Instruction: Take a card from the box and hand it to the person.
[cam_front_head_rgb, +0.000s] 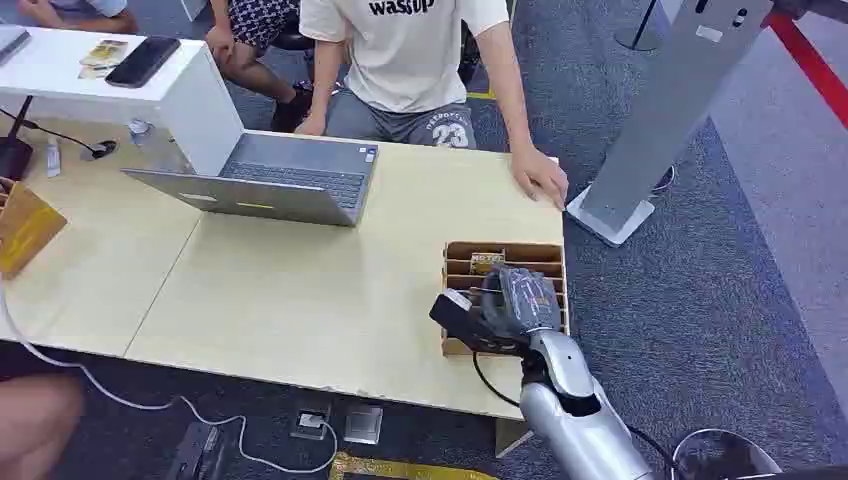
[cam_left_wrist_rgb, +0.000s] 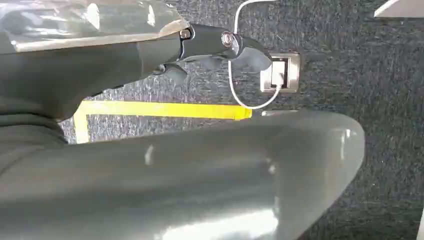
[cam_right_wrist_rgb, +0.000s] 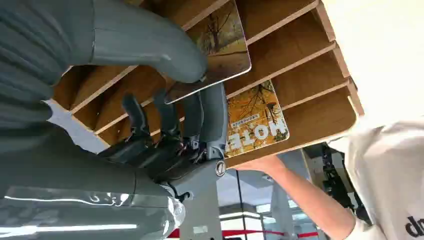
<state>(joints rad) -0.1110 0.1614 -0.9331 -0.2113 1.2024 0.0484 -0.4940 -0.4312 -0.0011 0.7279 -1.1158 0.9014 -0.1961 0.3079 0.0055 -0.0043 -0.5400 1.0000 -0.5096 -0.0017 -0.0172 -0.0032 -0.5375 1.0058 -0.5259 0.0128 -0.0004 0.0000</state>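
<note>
Card (cam_right_wrist_rgb: 220, 45) (autumn-tree print, glossy) pinched by right hand (cam_right_wrist_rgb: 165, 100) over box (cam_right_wrist_rgb: 300, 65).

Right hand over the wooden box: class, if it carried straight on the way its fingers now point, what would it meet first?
The right hand already pinches one card at the box. Straight on, its fingers would probably meet the next card standing behind, then a wooden divider; depth is unclear.
</note>
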